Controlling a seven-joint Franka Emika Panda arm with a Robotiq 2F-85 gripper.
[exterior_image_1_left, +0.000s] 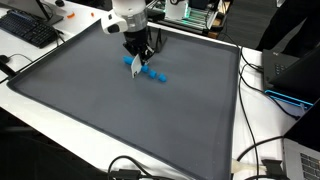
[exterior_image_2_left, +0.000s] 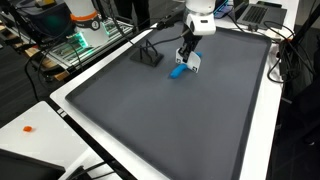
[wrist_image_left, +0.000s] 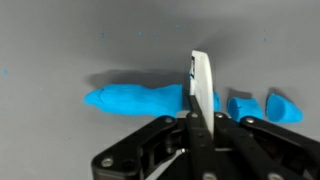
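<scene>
Blue roll (wrist_image_left: 135, 99) lies near the desk's (exterior_image_1_left: 100, 125) far edge; the jaws are clamped on a white blade (wrist_image_left: 201, 78) (at the roll's end), small blue pieces (wrist_image_left: 262, 106) just beside.

I see a bright blue roll (wrist_image_left: 135, 100) lying flat on the dark table (exterior_image_1_left: 100, 120), with two small blue chunks (wrist_image_left: 243, 107) just beside one end. A thin white blade (wrist_image_left: 202, 82) stands on edge across the roll, clamped in my gripper (wrist_image_left: 200, 118).
</scene>
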